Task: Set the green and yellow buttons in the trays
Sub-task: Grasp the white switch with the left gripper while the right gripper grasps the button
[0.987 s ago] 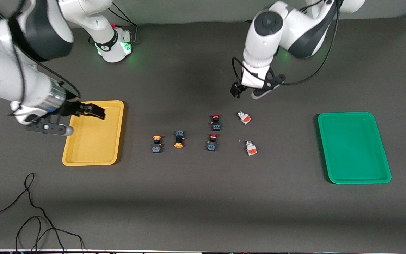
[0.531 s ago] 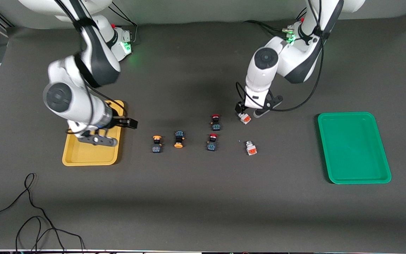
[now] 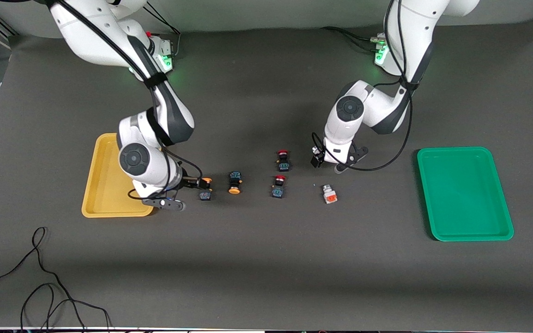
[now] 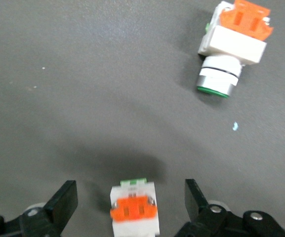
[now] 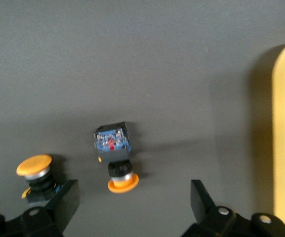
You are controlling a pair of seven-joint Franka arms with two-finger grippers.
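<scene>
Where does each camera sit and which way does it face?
Front view: high across the table, facing both arms; yellow tray, green tray.
Left wrist view: on that wrist, looking down; left tool open around a white switch.
Right wrist view: on that wrist, looking down; right tool open around a yellow-capped switch.
Shared: yellow tray, in front and right wrist views.

We saw two red-capped switches on the dark table mat [image 3: 257, 259], one [image 3: 283, 160] farther from the front camera than the other [image 3: 278, 186], the pair close together. A loose black cable [image 3: 40, 286] lay coiled on the mat, nearer the camera than both switches, toward the right arm's end.
</scene>
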